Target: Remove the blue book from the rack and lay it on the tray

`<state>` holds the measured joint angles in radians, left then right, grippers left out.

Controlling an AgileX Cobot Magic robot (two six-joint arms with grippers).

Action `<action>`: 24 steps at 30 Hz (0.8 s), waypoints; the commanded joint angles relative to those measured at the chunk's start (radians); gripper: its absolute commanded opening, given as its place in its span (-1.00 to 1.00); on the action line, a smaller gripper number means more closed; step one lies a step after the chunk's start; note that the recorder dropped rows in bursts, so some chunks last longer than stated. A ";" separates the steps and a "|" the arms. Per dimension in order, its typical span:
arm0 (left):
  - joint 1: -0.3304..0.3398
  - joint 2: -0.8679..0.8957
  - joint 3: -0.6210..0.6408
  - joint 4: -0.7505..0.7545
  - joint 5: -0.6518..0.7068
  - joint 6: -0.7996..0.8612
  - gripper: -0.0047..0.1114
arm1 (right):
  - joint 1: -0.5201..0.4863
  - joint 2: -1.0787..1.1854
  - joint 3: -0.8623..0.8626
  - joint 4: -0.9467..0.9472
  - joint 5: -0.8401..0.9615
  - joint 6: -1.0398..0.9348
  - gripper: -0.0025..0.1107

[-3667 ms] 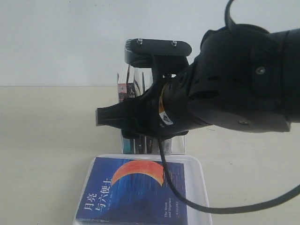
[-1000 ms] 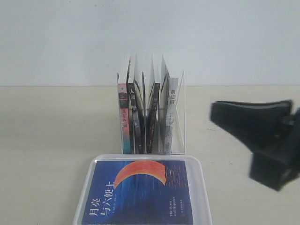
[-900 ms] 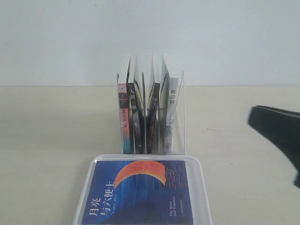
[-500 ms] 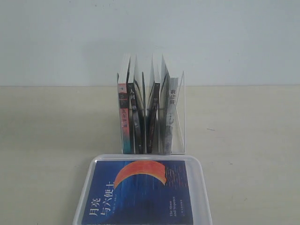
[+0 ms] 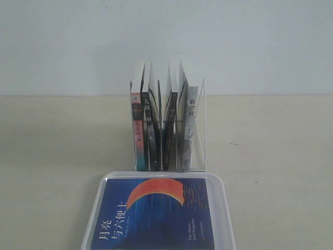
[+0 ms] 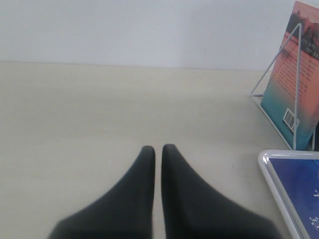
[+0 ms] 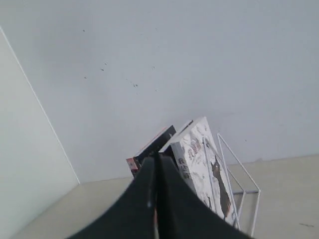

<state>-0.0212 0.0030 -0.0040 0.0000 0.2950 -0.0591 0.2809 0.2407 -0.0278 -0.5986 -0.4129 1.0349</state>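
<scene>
Beige table point(image 5: 57, 151). Clear rack point(image 5: 200, 130) stands mid-table. White tray point(image 5: 162, 174) lies just beside it, camera side.

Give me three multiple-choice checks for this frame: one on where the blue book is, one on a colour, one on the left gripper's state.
1. The blue book is: A standing upright; B lying flat in the tray; C held aloft.
2. Its crescent is: A green; B orange-red; C purple.
3. The left gripper is: A wide open; B shut on a book; C shut, empty.

Answers: 1 B, its cover faces up inside the rim. 2 B, the exterior view shows it plainly. 3 C, the fingers nearly touch with nothing between them.
</scene>
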 commanded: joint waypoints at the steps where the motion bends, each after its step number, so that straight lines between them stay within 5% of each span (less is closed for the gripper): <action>1: 0.001 -0.003 0.004 -0.011 0.002 0.002 -0.85 | -0.003 -0.046 0.028 0.167 -0.020 -0.125 -0.96; 8: 0.001 -0.003 0.004 -0.011 0.002 0.002 -0.85 | -0.003 -0.177 0.028 0.532 0.420 -0.483 -0.96; 17: 0.001 -0.003 0.004 -0.011 0.002 0.002 -0.85 | -0.005 -0.241 0.028 0.538 0.736 -0.799 -0.96; 24: 0.001 -0.003 0.004 -0.011 0.002 0.002 -0.85 | -0.005 -0.241 0.028 0.537 0.764 -0.842 -0.96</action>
<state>-0.0212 0.0030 -0.0040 0.0000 0.2957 -0.0591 0.2794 0.0067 0.0009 -0.0604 0.3468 0.2093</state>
